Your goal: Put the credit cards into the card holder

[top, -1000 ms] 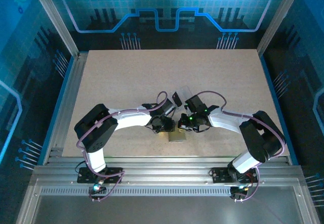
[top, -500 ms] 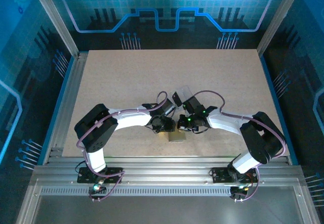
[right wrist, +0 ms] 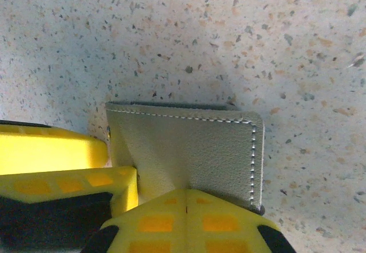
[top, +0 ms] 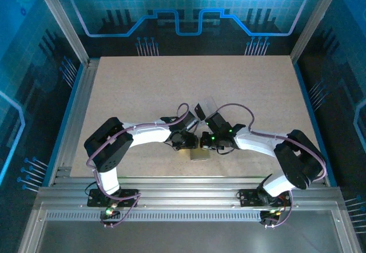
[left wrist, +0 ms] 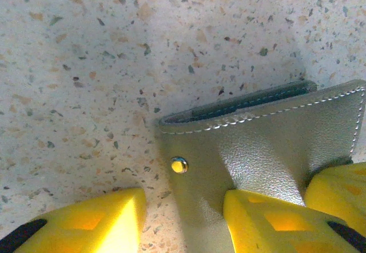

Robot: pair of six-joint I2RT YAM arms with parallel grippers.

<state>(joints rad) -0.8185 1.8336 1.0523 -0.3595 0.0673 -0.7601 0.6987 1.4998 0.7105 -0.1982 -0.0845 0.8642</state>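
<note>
Two grippers are seen at the card holder (top: 199, 154), which is laid on the table (top: 143, 87) near its front edge, midway between the arms. The left gripper (left wrist: 184, 207) is set with its fingers partly apart, one finger (left wrist: 274, 224) pressed on the grey cover, the other on bare table. The right gripper (right wrist: 187, 199) is closed tight, with the cover's near edge pinched.

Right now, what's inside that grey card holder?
A dark strip peeks from between the folded panels of the card holder; whether it is a card, and anything deeper, is covered.
</note>
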